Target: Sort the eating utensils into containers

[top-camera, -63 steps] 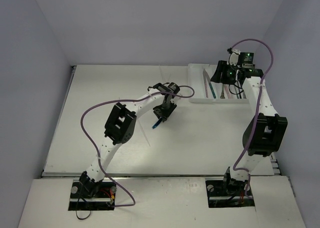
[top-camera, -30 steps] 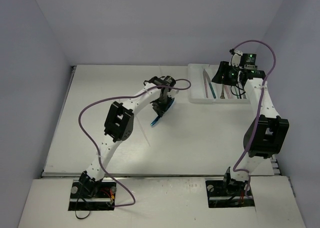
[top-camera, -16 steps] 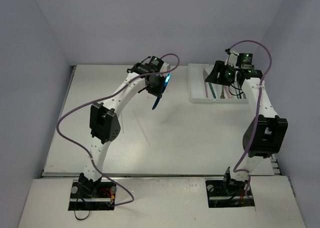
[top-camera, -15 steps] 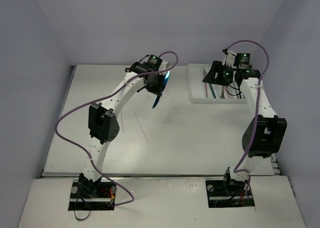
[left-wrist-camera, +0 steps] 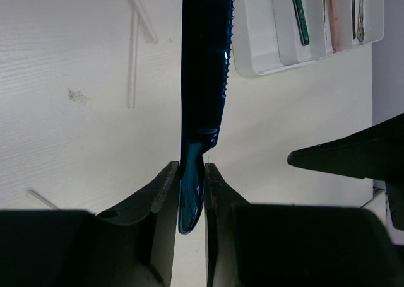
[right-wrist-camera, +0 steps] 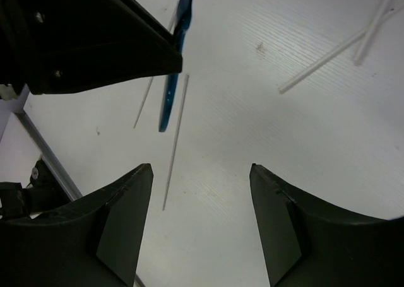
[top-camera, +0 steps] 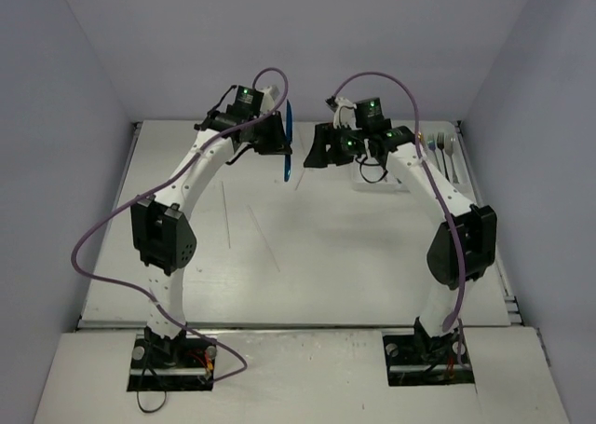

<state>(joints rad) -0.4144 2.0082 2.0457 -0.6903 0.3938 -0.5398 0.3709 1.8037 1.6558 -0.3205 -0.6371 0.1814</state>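
The left end effector (left-wrist-camera: 190, 167) is clenched on the middle part of a blue knife (left-wrist-camera: 205, 60). The serrated blade runs straight out from the fingertips. In the overhead view the knife sits at the upper middle of the frame, standing roughly on end and lifted clear of the tabletop (top-camera: 372, 247).

The right end effector (right-wrist-camera: 201, 173) is released, its fingers spread wide with nothing between them. It is turned toward the left one, and its wrist view shows the blue blade hanging at the upper left of the frame, apart from both fingers.

That facing pose reads as the set-up for a hand-over. The white compartment tray (left-wrist-camera: 252, 69) lies at the upper right of the overhead view, on the right arm's side and partly hidden under that arm. Holding the knife near its middle leaves most of its length free for the other fingers to close on, and holding it in the air keeps the flat blade reachable from both sides.

The tray's long slots hold a teal utensil (left-wrist-camera: 298, 22) and a pink utensil (left-wrist-camera: 339, 22), each lying lengthwise in its own slot. Several pale sticks (right-wrist-camera: 328, 53) lie scattered on the tabletop, not yet sorted.
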